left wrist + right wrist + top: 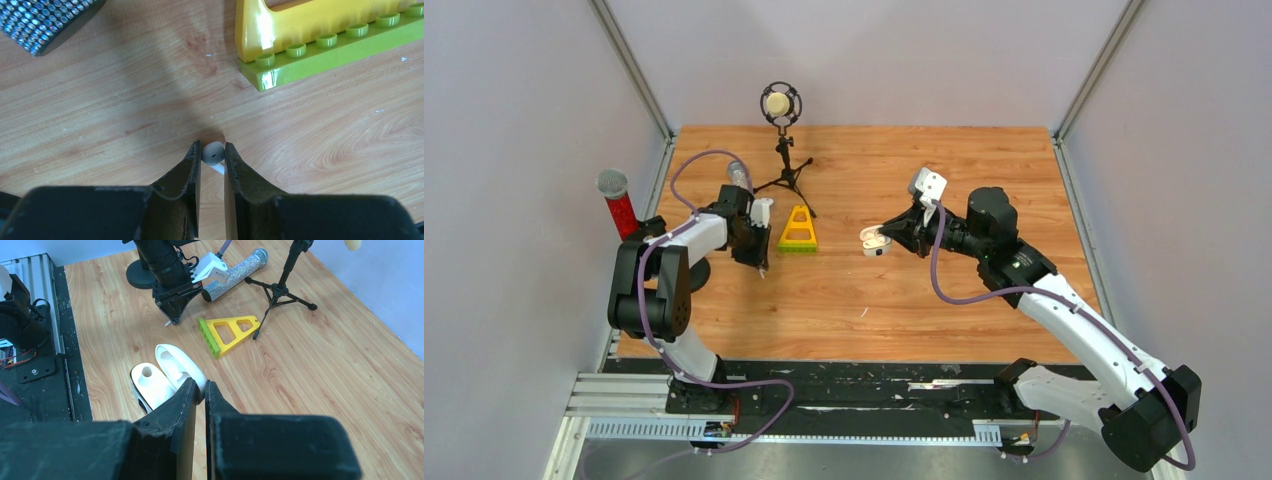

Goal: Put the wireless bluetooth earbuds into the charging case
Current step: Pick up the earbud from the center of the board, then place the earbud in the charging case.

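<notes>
Left wrist view has the left fingers closed on a tiny white earbud, one finger against each side, while the earbud rests on the wooden surface. A glittery microphone lies at the upper left, and a yellow block with a green studded base at the upper right. From overhead, this arm reaches over the left part of the surface, just left of the yellow block, and a microphone stand rises behind them. Further right, near the middle, the white charging case has its lid open. The right fingers are almost closed, pinching the case by its edge, well apart from the earbud.
</notes>
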